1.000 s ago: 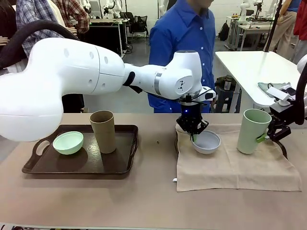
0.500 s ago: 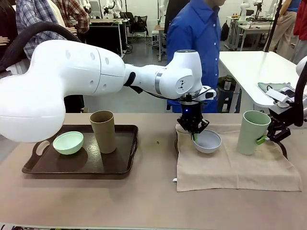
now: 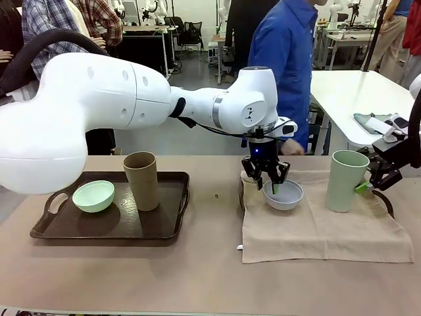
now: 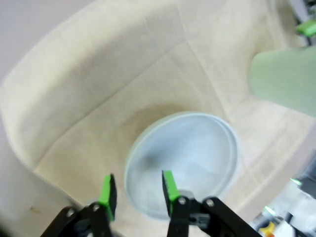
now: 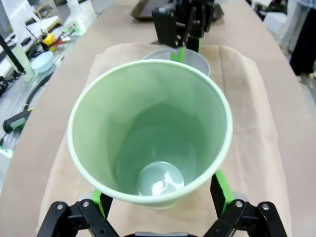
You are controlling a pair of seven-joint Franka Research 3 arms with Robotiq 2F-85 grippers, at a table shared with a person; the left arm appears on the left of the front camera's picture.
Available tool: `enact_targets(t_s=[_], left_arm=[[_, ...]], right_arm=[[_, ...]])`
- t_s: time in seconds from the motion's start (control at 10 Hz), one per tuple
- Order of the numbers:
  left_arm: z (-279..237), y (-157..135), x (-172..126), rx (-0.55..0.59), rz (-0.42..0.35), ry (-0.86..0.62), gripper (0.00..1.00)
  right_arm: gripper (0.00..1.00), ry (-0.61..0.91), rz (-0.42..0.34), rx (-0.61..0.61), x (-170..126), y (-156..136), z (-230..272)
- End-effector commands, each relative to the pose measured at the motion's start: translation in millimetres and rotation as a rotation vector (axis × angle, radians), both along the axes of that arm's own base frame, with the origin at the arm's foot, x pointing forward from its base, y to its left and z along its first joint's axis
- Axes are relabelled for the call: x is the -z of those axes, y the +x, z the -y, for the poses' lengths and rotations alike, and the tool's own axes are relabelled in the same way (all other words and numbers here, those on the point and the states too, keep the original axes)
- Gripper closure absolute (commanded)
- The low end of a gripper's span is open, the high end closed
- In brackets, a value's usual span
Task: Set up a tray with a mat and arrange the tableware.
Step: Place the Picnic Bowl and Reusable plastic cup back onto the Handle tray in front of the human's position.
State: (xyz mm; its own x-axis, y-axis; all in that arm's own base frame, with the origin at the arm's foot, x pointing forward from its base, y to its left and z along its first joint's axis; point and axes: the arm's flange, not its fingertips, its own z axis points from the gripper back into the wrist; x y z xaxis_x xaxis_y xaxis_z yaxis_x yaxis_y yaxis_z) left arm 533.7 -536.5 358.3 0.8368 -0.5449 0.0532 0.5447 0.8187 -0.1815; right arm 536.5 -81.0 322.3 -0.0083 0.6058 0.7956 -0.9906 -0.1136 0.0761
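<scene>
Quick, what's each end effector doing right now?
Left end effector: open, straddling the rim of the pale bowl.
Right end effector: open, around the green cup.

No readable text, label, brand name, number or sign anywhere. A small dark emblem (image 3: pixel 248 113) on the white wrist housing of the left arm (image 3: pixel 223 108), too small to make out.
</scene>
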Motion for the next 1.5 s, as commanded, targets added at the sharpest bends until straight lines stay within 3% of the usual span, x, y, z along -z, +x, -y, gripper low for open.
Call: enact_targets(t_s=[0.0, 0.2, 0.3, 0.4, 0.9, 1.1, 1.4], left_arm=[[-25.1, -13.6, -18.3, 0.018, -0.051, -0.060, 0.00], [-43.9, -23.0, -31.1, 0.004, -0.076, -0.123, 0.00], [-53.9, -29.6, -38.5, -0.008, -0.068, -0.140, 0.17], [-62.2, -34.7, -46.5, -0.011, -0.059, -0.150, 0.08], [-87.6, -59.3, -102.2, 0.019, -0.012, -0.036, 0.08], [-97.4, -73.3, -139.0, 0.034, 0.026, 0.077, 0.08], [-120.5, -90.4, -187.1, -0.005, 0.155, 0.198, 0.08]], right_arm=[[0.00, -0.068, -0.014, 0.028, -6.3, -20.1, 8.3], [0.00, -0.064, -0.040, 0.030, -13.1, -29.8, 25.5], [0.00, -0.087, -0.054, 0.040, -21.0, -37.0, 33.9], [0.00, -0.138, -0.090, 0.079, -31.7, -43.0, 40.8], [0.00, -0.504, -0.357, 0.468, -129.5, -73.2, 17.8], [0.00, -0.671, -0.399, 0.650, -162.4, -88.9, 0.4], [0.00, -0.696, -0.420, 0.807, -209.2, -109.9, -26.9]])
